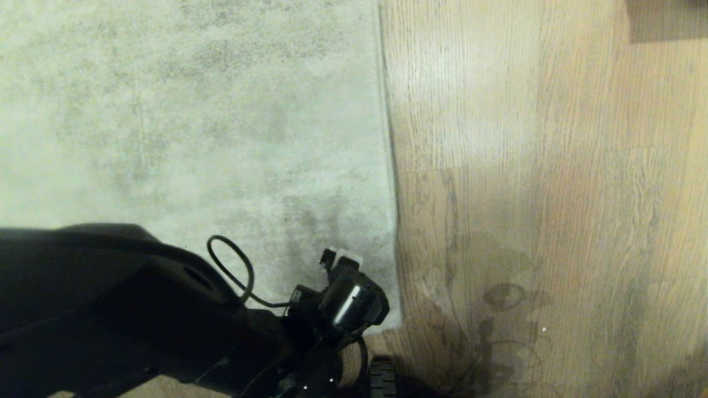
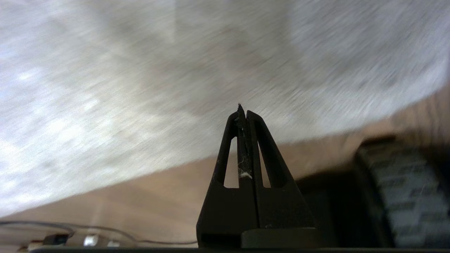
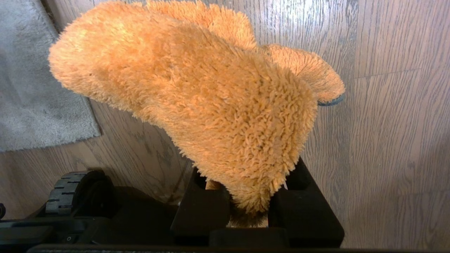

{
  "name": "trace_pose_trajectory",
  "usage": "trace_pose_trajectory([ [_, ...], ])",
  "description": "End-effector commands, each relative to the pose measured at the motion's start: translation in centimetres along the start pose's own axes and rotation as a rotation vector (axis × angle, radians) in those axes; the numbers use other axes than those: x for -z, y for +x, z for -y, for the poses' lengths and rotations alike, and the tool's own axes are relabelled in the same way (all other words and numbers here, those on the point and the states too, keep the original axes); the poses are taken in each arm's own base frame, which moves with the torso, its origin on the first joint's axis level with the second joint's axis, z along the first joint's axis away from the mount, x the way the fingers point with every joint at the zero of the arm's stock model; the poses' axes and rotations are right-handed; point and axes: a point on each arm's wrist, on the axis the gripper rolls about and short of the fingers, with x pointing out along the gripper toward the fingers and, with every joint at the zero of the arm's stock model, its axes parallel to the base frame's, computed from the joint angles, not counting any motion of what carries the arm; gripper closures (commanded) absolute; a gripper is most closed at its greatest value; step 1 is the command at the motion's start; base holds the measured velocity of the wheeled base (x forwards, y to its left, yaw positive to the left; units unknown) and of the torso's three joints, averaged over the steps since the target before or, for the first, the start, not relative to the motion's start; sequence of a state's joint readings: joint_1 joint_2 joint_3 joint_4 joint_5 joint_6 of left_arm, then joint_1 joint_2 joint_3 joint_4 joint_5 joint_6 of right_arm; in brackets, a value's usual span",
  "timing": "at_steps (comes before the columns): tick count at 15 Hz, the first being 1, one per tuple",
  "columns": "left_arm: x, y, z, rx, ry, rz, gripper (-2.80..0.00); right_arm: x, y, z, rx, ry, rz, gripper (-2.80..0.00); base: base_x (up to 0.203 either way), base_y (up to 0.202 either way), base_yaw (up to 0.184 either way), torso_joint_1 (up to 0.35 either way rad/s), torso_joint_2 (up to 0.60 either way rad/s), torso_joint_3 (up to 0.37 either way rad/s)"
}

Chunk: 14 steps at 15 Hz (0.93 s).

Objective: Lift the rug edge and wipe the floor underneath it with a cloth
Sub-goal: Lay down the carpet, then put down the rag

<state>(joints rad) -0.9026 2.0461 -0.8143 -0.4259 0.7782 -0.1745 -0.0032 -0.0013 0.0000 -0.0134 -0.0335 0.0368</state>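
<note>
We see our left arm reaching in low at the bottom of the head view, over the near corner of the rug. The left hand (image 2: 242, 112) has its two black fingers pressed flat together, holding nothing, with their tips poised over the pale mottled pile close to the rug edge (image 1: 390, 166); whether they touch the pile we cannot tell. That edge runs straight up the head view, lying flat on the floor (image 1: 553, 193), whose light oak-look planks fill everything to the right of it. The rug's near corner (image 3: 95, 131) also shows in the right wrist view, flat against the planks.

Our right hand (image 3: 248, 196) is outside the head view; its own camera shows it pinching the cloth (image 3: 211, 98), a shaggy orange-yellow rag that stands out beyond the fingers, with a sliver of teal trim at its far end. The cloth hangs above bare floor, apart from the rug. A ribbed black wheel (image 3: 65, 191) of our base sits on the planks just beside the rug corner, and it shows in the left wrist view as well.
</note>
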Motion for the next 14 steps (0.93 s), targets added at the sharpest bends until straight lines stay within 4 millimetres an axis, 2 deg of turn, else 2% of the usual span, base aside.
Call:
trace_pose_trajectory([
  [1, -0.5, -3.7, -3.9, 0.001, -0.061, 0.054, 0.0, 0.0, 0.0, 0.0, 0.0, 0.0, -0.001, 0.0, 0.0, 0.0, 0.0, 0.0, 0.0, 0.0],
  [4, 0.4, -6.2, -7.5, -0.012, -0.107, 0.078, 0.0, 0.0, 0.0, 0.0, 0.0, 0.0, -0.001, 0.0, 0.0, 0.0, 0.0, 0.0, 0.0, 0.0],
  [6, 1.5, -7.2, -9.6, -0.034, -0.129, 0.073, 0.0, 0.0, 0.0, 0.0, 0.0, 0.0, -0.001, 0.0, 0.0, 0.0, 0.0, 0.0, 0.0, 0.0],
  [9, 3.2, -8.1, -12.0, -0.018, -0.149, 0.056, 0.0, 0.0, 0.0, 0.0, 0.0, 0.0, -0.002, 0.0, 0.0, 0.0, 0.0, 0.0, 0.0, 0.0],
  [14, 3.9, -8.3, -17.0, -0.005, -0.147, 0.064, 0.0, 0.0, 0.0, 0.0, 0.0, 0.0, -0.001, 0.0, 0.0, 0.0, 0.0, 0.0, 0.0, 0.0],
])
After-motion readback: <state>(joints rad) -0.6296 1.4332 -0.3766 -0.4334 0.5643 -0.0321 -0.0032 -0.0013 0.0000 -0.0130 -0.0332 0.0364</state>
